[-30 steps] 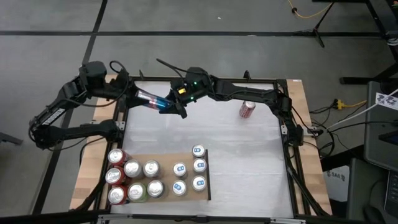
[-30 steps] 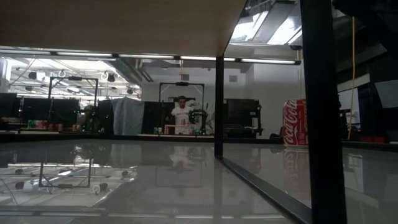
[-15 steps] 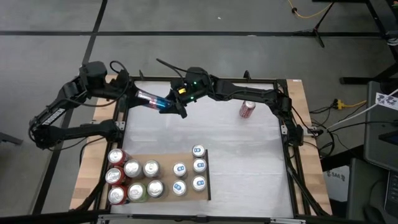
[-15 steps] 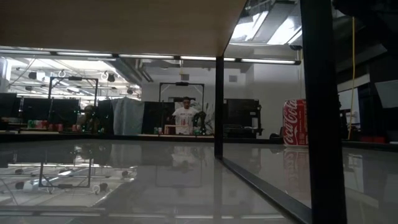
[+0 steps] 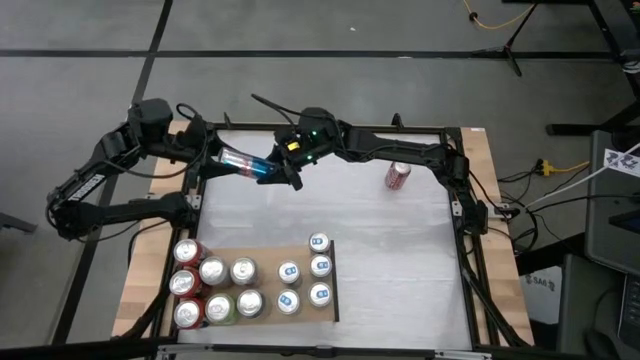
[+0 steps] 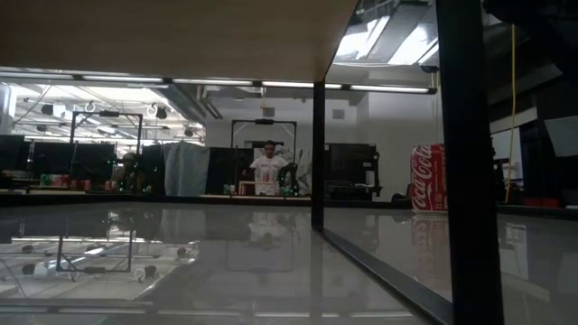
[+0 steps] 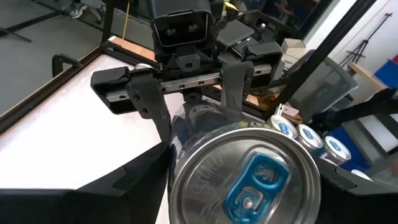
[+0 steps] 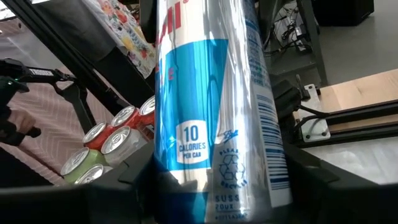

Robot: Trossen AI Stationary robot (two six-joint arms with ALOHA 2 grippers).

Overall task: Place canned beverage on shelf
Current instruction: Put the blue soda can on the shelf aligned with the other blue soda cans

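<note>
Left claw [image 5: 231,160], slim can [image 5: 243,160] (unchanged), not yet held

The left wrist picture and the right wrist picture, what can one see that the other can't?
Only the left wrist view shows the slim can's top with its blue tab, and the right gripper closed around its far end. Only the right wrist view shows the can's printed side, blue and silver, and the red-topped cans on the shelf. Both show the same can, gripped by the right arm only.
</note>
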